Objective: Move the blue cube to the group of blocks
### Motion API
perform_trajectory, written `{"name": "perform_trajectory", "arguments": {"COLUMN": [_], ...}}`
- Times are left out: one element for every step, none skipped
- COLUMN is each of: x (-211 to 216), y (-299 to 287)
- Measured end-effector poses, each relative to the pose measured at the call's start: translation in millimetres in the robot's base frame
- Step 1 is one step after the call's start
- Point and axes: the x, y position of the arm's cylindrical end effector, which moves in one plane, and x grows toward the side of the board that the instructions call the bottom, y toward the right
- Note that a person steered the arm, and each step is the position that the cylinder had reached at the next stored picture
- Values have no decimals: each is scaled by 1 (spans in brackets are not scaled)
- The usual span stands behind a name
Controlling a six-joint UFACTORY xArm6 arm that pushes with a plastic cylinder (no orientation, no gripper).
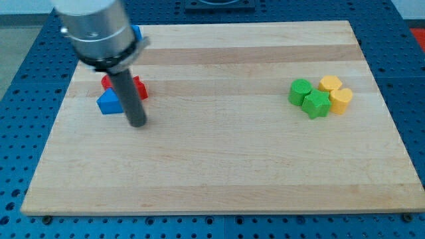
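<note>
A blue block [137,32], likely the blue cube, peeks out at the view's top left, mostly hidden behind the arm's grey body. My rod comes down from there and my tip [137,124] rests on the board well below that block. Just left of the rod lie a blue triangular block [108,103] and a red block [109,81]. Another red block [139,88] shows at the rod's right side. The group sits far to the view's right: two green blocks [300,91] [317,104] and two yellow blocks [330,84] [341,100], touching one another.
The wooden board [219,172] lies on a blue perforated table [20,79]. The arm's grey body [98,30] hangs over the board's top left corner and hides part of it.
</note>
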Motion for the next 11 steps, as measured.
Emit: {"name": "perform_trajectory", "arguments": {"x": [-20,-59,-110,-164,-211,-250,-275,-274,-274,-274,-274], "y": [39,44,44,41,33,17,-2,-21,-59,-88,-89]}}
